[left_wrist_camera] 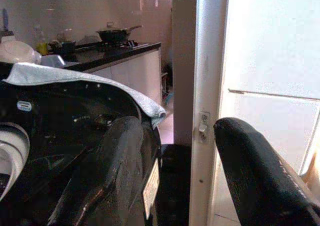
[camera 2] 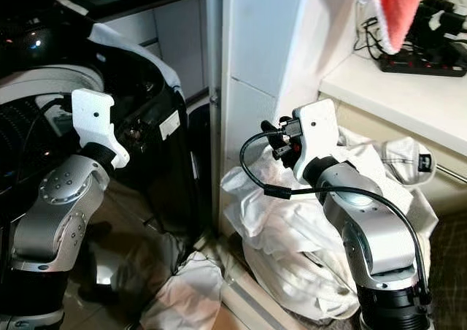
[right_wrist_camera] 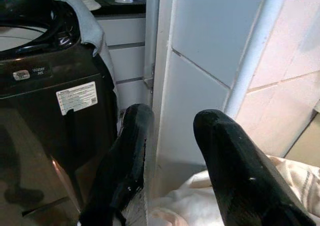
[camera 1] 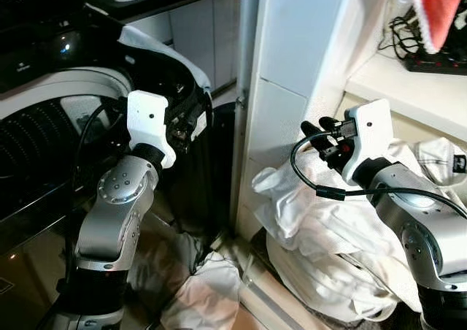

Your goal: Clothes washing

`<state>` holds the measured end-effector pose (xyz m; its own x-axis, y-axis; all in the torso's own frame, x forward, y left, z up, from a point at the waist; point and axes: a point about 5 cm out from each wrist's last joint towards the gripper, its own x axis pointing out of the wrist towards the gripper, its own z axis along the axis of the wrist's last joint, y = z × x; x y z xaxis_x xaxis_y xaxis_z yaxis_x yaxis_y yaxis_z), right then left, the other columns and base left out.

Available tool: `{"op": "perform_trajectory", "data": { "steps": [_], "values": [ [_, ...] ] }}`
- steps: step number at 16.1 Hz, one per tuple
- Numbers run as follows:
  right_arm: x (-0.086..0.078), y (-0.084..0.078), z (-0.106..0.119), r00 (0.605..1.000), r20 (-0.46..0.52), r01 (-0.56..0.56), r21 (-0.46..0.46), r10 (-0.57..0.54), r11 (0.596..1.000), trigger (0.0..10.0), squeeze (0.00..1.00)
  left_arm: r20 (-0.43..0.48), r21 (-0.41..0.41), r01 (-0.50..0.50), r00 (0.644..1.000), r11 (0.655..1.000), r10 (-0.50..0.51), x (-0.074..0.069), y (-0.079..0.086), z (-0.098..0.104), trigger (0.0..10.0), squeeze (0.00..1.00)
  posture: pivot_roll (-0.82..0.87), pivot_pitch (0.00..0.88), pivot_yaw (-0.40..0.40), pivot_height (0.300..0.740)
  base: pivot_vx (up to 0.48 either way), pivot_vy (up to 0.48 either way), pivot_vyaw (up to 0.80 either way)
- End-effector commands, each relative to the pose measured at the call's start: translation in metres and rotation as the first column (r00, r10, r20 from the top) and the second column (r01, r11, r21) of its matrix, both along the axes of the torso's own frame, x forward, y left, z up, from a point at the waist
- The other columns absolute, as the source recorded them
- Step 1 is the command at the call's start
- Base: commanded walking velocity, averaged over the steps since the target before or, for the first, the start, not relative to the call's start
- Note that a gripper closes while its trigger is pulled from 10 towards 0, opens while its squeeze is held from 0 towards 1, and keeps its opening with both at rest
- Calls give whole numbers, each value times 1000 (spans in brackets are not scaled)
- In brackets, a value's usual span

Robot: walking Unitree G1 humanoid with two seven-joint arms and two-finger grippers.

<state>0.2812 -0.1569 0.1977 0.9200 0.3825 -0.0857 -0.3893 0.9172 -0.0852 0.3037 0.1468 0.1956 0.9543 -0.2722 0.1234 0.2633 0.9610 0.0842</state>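
Note:
A black top-loading washing machine (camera 1: 44, 125) stands at the left, and a pale grey cloth (left_wrist_camera: 75, 76) is draped over its back corner. My left gripper (camera 1: 186, 118) is raised beside the machine's right corner. It is open, and nothing lies between its fingers (left_wrist_camera: 125, 156). A big heap of white clothes (camera 1: 321, 235) lies on the floor at the right, against the tiled pillar (camera 1: 292, 67). My right gripper (camera 1: 314, 134) hangs just above that heap, pointing at the pillar. It too is open and empty, as the right wrist view's fingers (right_wrist_camera: 225, 151) show.
A white garment (camera 1: 208, 286) lies crumpled on the floor between my arms. A red towel (camera 1: 441, 9) hangs over a white shelf with a power strip (camera 1: 438, 63) at the upper right. A dark kitchen counter (camera 1: 146, 1) with bowls runs behind the washer.

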Motion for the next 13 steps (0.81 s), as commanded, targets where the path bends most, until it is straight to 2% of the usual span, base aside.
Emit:
{"op": "perform_trajectory", "data": {
  "steps": [1, 13],
  "values": [
    [-3, 1, 1, 1000, 5, -5, -10, 5, 1000, 10000, 0, 2, 4, 8, 1000, 1000, -8, -1, 0, 2, 10000, 0, 48, 0, 8, 740, 352, 0, 0],
    [-3, 2, -1, 1000, -2, -2, -11, 2, 1000, 10000, 0, -2, 2, 9, 1000, 1000, -9, -1, 0, 3, 10000, 0, 49, 0, 10, 740, 352, 0, 0]
  ]
}}
